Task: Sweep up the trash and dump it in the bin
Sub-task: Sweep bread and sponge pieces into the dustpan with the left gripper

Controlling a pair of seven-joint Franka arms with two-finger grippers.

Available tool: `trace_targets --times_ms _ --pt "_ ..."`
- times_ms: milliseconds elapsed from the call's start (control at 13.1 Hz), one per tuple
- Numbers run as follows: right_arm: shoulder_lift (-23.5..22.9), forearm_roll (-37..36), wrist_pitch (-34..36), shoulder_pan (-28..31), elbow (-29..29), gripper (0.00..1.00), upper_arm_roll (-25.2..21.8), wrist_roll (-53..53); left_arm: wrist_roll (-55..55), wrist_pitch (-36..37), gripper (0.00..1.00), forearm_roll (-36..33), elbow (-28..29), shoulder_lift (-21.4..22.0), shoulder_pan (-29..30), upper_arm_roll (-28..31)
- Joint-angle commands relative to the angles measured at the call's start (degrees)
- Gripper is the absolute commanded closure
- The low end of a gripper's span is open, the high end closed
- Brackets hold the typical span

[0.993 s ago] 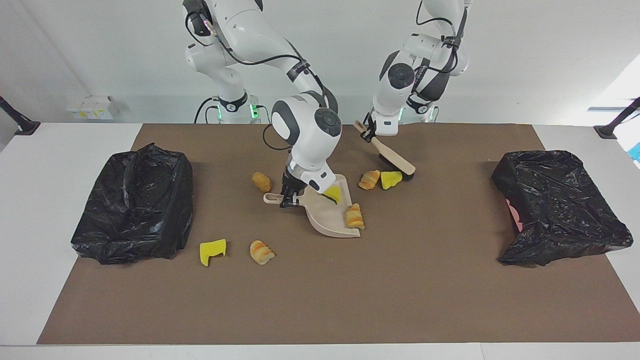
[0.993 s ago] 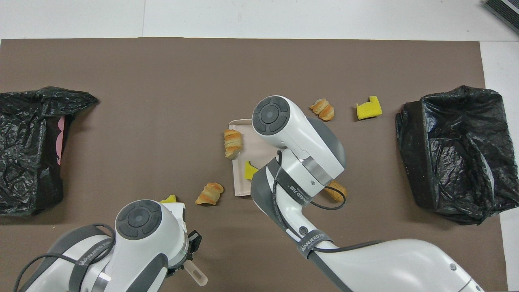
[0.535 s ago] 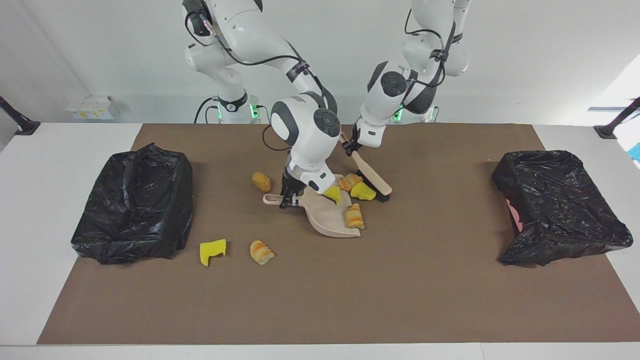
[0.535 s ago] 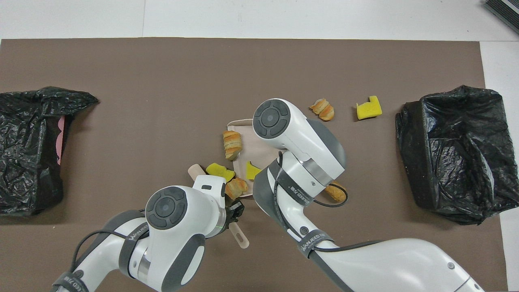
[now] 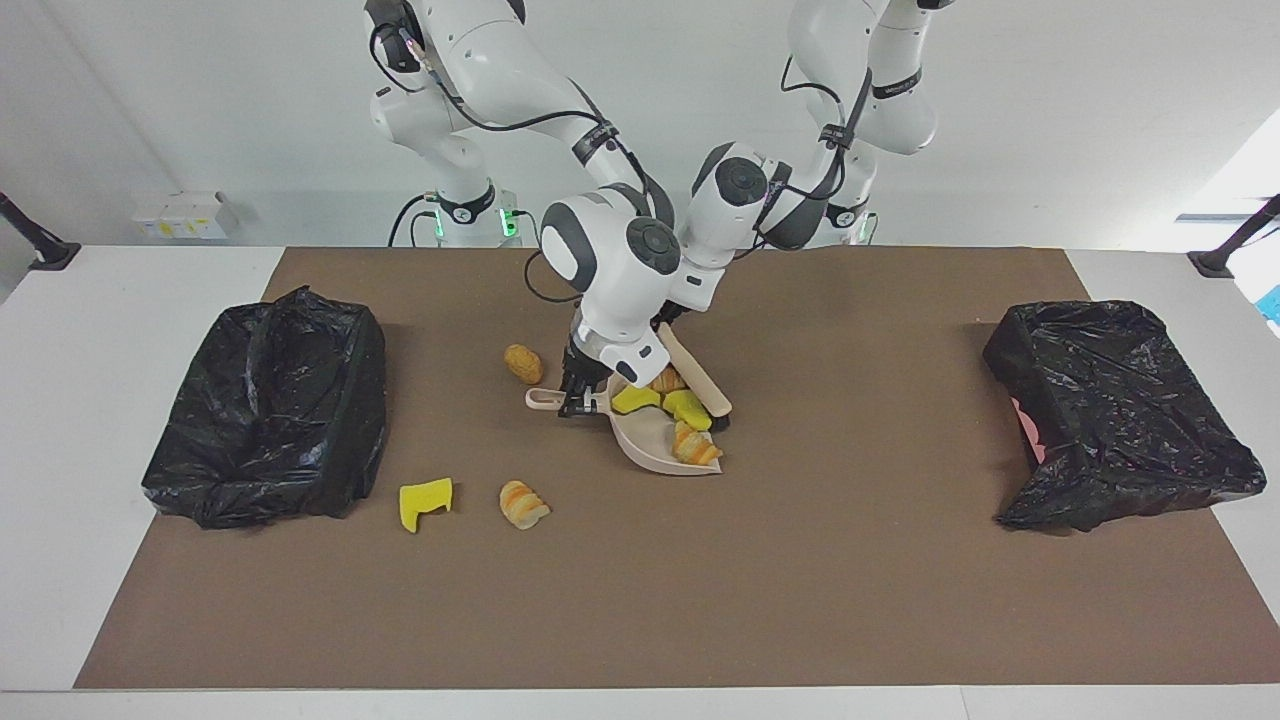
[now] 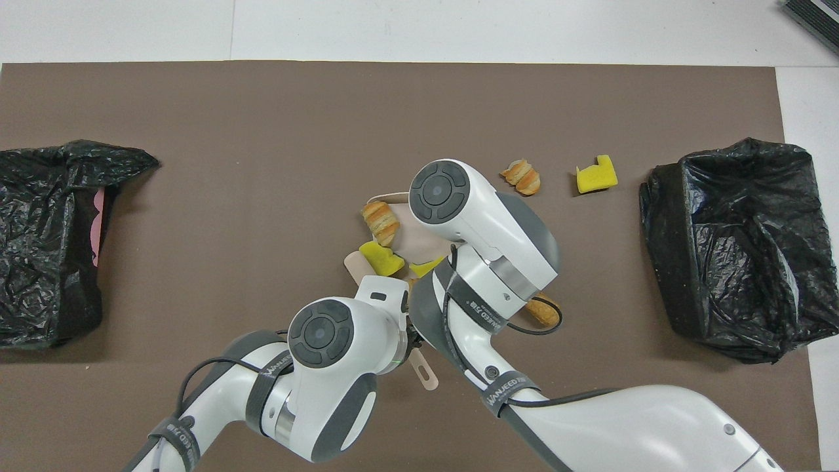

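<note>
Clamped on the dustpan's (image 5: 655, 445) handle, my right claw (image 5: 578, 398) sits just beside the scraps (image 5: 675, 415) heaped in the pan, while my left claw (image 5: 672, 318), shut on the brush (image 5: 698, 385), presses its bristles against that pile.

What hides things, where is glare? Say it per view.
Facing view: bright window glare at the edge by the left arm's end; soft shadows beside both black bin bags; the right arm covers part of the dustpan. Overhead view: even light, no glare; both arms cover most of the dustpan and the brush.
</note>
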State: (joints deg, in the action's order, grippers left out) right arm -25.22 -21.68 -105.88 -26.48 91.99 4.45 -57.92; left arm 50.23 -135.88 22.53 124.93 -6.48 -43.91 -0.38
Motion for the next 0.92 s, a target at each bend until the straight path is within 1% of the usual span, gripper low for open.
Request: trace_targets --times_ms 0,153,306,382,611,688,840 --pt "1.3 -1.4 -0.7 0.9 1.8 1.0 0.5 -1.9 -10.5 3.7 1.0 1.3 0.0 -0.1 0.7 0.6" --pt "1.4 -1.4 -0.6 1.2 1.4 1.0 0.5 -2.0 -16.1 9.6 1.0 0.9 -0.1 0.2 3.6 0.7" --pt "1.6 -0.4 -0.8 3.2 1.3 1.0 0.6 -2.4 -17.0 14.1 1.0 -0.8 -0.7 0.8 5.5 1.0" --pt "1.5 -0.2 -0.8 3.4 0.7 1.0 0.6 -3.2 -17.2 16.2 1.0 -2.1 -0.9 1.4 7.8 0.9" --pt "1.6 1.4 -0.9 4.1 0.5 1.0 0.5 -3.5 -18.8 20.6 1.0 -3.1 -1.1 2.4 11.6 1.0" --pt "1.8 3.2 -0.9 4.9 0.1 1.0 0.5 -3.8 -18.9 21.3 1.0 -3.8 -0.7 2.9 12.0 0.9" --pt "3.2 5.4 -1.3 6.9 0.2 1.0 0.5 -3.8 -18.0 21.4 1.0 -5.9 0.0 3.8 10.4 0.6"
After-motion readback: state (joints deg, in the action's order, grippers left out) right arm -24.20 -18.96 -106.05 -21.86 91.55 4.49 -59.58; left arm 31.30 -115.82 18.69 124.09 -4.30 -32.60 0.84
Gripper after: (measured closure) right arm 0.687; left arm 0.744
